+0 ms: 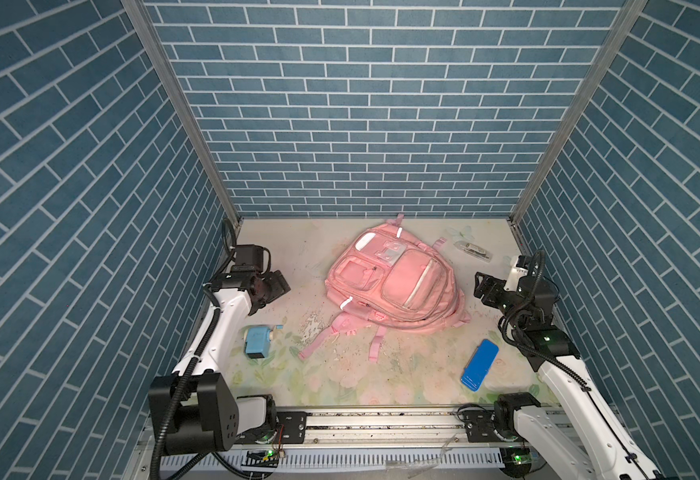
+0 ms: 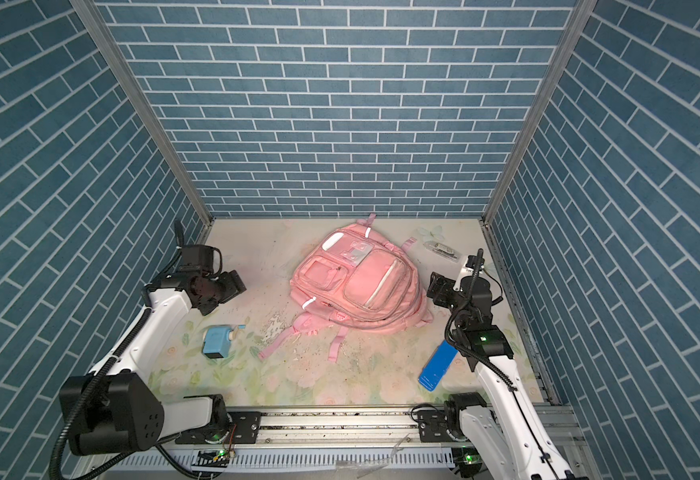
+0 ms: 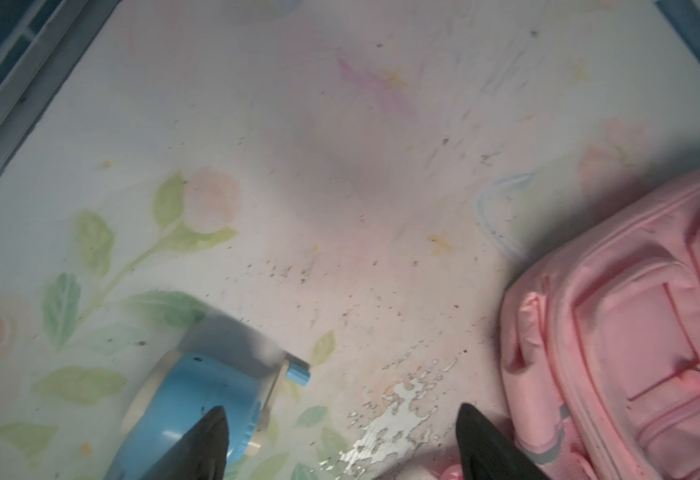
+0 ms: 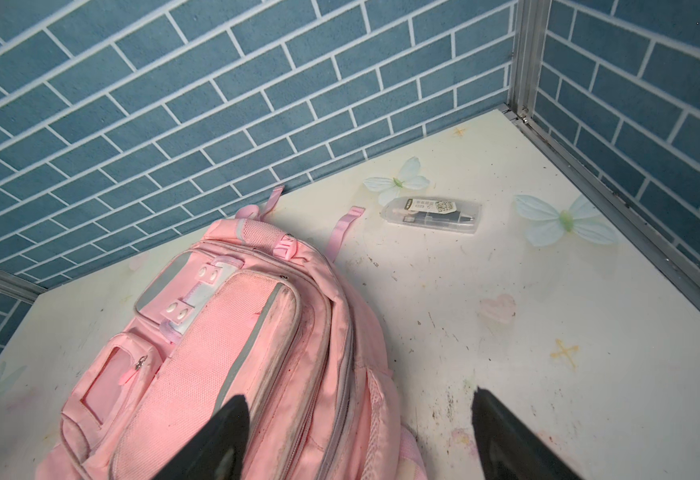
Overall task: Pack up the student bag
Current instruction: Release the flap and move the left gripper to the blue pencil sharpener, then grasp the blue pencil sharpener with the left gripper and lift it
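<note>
The flowery table (image 1: 381,386) is the biggest thing. The student bag (image 1: 394,282) lies on it with its front pockets up. It reaches from the middle out toward 12 o'clock, with its top by the back wall and its straps pointing to 6. Both top views show the whole bag; each wrist view shows only part of it.

The left gripper (image 1: 277,286) hangs at 9 o'clock, well apart from the bag. The left wrist view shows its fingers (image 3: 215,436) wide apart with nothing between them. The right gripper (image 1: 483,286) is at 3 o'clock, just beside the bag. The right wrist view shows its fingers (image 4: 232,428) wide too, holding nothing — neither touches the bag.

A flat blue case (image 1: 480,365) lies at 4 o'clock; only the top views show it. A blue pencil sharpener (image 1: 256,338) sits at 8 o'clock — the left wrist view shows its little crank (image 3: 298,372). A clear pen box (image 4: 431,214) lies at 1 o'clock, and only the right wrist view shows the dark pens inside.
</note>
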